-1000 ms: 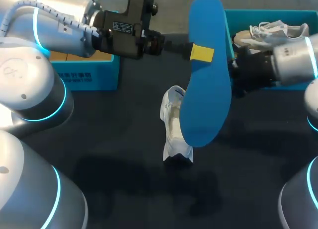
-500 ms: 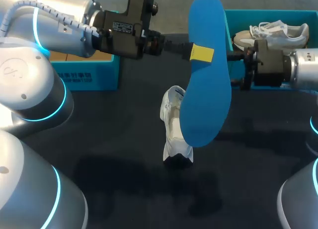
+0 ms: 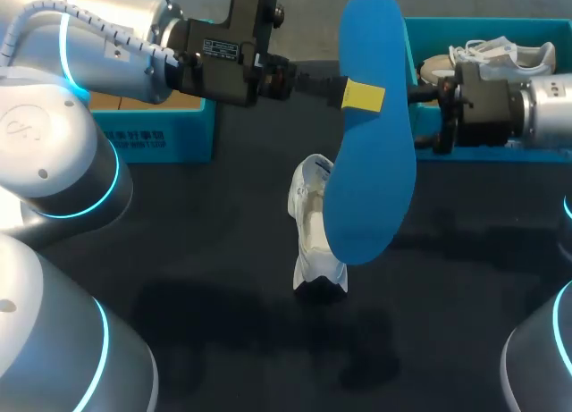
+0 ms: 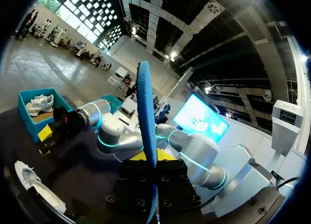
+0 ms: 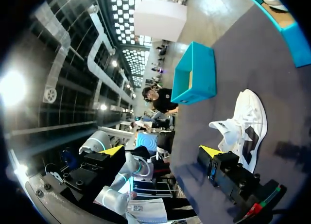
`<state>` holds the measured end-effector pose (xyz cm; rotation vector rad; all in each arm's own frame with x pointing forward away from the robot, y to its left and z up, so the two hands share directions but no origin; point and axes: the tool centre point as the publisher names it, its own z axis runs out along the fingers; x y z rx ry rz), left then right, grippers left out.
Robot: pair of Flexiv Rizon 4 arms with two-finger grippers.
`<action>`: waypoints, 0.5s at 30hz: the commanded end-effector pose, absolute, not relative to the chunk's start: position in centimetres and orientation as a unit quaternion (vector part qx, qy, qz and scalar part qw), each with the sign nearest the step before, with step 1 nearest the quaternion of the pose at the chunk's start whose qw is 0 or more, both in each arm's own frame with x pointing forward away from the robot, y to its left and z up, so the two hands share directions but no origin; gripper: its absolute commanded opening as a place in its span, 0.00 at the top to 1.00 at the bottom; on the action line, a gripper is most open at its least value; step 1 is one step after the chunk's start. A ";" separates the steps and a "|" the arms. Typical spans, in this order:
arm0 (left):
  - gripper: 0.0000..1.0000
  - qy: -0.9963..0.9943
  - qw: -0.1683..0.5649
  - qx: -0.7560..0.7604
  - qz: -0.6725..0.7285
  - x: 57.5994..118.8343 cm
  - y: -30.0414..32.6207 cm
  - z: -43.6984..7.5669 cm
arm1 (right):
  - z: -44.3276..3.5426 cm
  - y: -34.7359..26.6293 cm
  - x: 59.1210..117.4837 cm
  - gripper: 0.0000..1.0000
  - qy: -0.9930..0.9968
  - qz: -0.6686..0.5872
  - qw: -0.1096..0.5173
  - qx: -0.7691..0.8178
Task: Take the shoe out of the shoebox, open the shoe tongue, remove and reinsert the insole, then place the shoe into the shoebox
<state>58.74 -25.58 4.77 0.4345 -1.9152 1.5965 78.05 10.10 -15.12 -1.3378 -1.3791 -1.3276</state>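
I'm holding the insole [image 3: 371, 171] over the shoe [image 3: 309, 229]
My left jaws pinch the blue insole above the white shoe on the worktop [image 3: 223, 251] (right jaws sit just beside it).

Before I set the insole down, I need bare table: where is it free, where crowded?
Free: the table between the white shoe and the arm bases, and the strips flanking the shoe, in front of the teal box and the shoebox. Crowded: between the boxes, where the left gripper holds the blue insole, the open right gripper beside it.

Two shoes [image 3: 315, 224] [image 3: 500, 56], two shoeboxes [image 3: 161, 130] [image 3: 474, 23], one insole [image 3: 371, 162]
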 end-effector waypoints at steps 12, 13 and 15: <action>1.00 -0.800 0.118 0.005 0.588 59.8 -23.4 -1.2 | -15.2 10.3 78.2 0.00 -0.543 -0.523 0.392 -0.528; 1.00 -0.800 0.118 0.005 0.588 59.8 -23.4 -1.2 | -15.2 10.3 78.2 0.00 -0.543 -0.523 0.392 -0.528; 1.00 -0.800 0.082 -0.022 0.594 60.4 -23.1 -2.0 | -15.2 10.3 78.2 0.00 -0.543 -0.523 0.392 -0.528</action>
